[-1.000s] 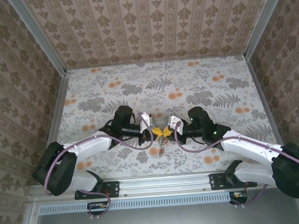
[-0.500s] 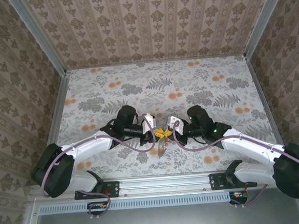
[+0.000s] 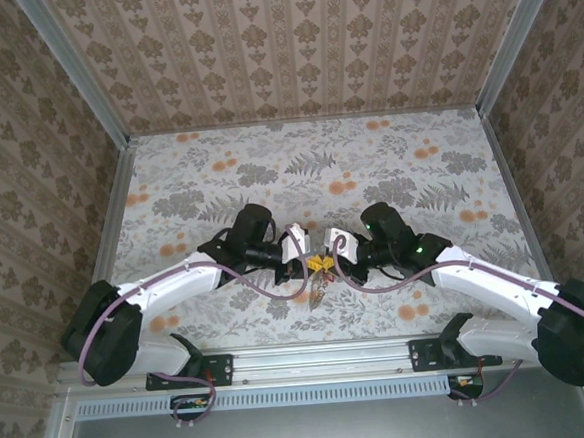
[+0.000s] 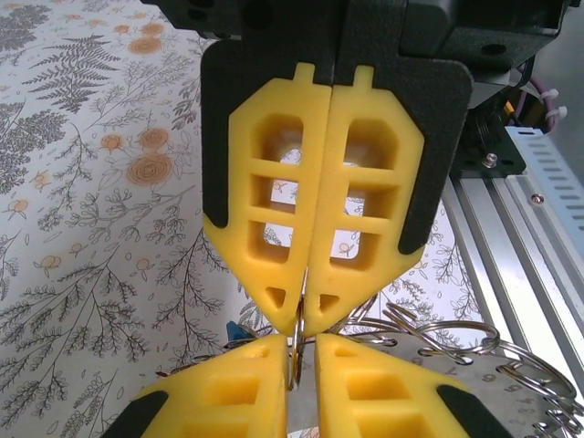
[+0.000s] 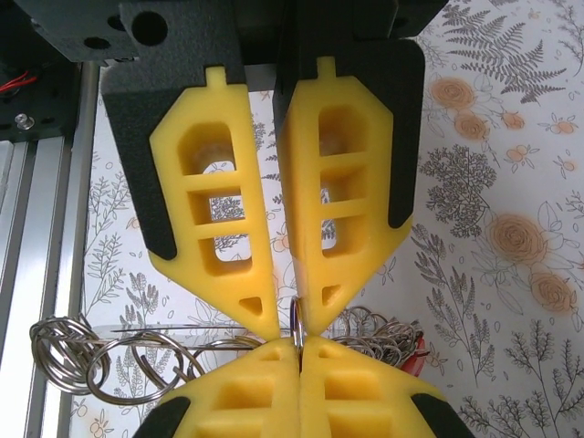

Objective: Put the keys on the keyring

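The two arms meet tip to tip over the table (image 3: 299,168), close to its near edge and about midway along it. The left gripper (image 3: 313,264) and the right gripper (image 3: 327,264) point at each other, their yellow fingertips almost touching.

Only the right one clamps the ring (image 4: 295,354) between them. It is thin, silver and metal, and it is seen edge-on, so it reads as a narrow upright sliver in the seam where the four pads come together. In the right wrist view the left gripper's pads stand a little apart around the ring. In the left wrist view the right gripper's pads lie flat together along their whole length, with the ring nipped at the very tip.

A bunch (image 5: 82,356) of silver wire loops spreads to either side of the held ring, just under the fingertips. They are round coils of differing width, overlapping one another, with a straight thin line of metal running between the two clusters. A small red piece (image 5: 416,351) shows at the edge of the loops on the far-from-rail side; it may be a key head, but too little of it shows to be sure. From above, the bunch hangs as a small dark tangle just nearward of the fingertips. Whether it touches the table cannot be told.
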Motion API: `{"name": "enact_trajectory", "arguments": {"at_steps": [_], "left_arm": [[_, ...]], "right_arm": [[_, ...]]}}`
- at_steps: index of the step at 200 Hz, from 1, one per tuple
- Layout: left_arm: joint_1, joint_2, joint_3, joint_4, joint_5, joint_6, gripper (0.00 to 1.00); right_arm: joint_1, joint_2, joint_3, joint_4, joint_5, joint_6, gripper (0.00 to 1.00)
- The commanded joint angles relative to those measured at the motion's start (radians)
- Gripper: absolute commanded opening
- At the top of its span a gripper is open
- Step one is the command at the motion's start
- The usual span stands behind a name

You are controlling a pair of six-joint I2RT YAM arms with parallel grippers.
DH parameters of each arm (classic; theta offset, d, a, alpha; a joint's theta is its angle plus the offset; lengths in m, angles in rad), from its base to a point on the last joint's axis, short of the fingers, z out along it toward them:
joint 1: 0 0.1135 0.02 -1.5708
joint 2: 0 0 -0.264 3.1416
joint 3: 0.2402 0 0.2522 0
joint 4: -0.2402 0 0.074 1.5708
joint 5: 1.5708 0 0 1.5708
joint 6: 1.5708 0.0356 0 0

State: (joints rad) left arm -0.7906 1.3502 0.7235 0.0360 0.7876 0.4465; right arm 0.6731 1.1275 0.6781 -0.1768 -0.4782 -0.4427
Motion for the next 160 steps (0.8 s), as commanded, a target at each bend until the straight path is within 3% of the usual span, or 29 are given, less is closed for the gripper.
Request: {"name": "enact_trajectory", "arguments": {"at_steps": [1,15,40,72,134,160], "left_arm": [[-0.008,0.020,0.033,-0.021,0.023,0.027,0.11],[-0.009,0.023,0.033,-0.018,0.031,0.027,0.00],[-0.006,0.017,0.020,0.012,0.026,0.010,0.00],[0.020,-0.007,-0.052,0.195,0.065,-0.088,0.00],[0.026,-0.001,-0.076,0.270,0.124,-0.131,0.00],[0.027,-0.003,-0.085,0.294,0.128,-0.149,0.00]], "right_arm": [[0.010,-0.030,0.017,0.046,-0.021,-0.008,0.00],[0.009,-0.036,0.010,0.052,-0.020,-0.005,0.00],[0.009,-0.058,-0.023,0.082,-0.003,0.006,0.04],[-0.003,-0.074,-0.099,0.142,0.034,0.011,0.16],[-0.014,-0.067,-0.150,0.270,0.019,0.056,0.16],[-0.019,-0.069,-0.162,0.296,0.031,0.063,0.08]]}}
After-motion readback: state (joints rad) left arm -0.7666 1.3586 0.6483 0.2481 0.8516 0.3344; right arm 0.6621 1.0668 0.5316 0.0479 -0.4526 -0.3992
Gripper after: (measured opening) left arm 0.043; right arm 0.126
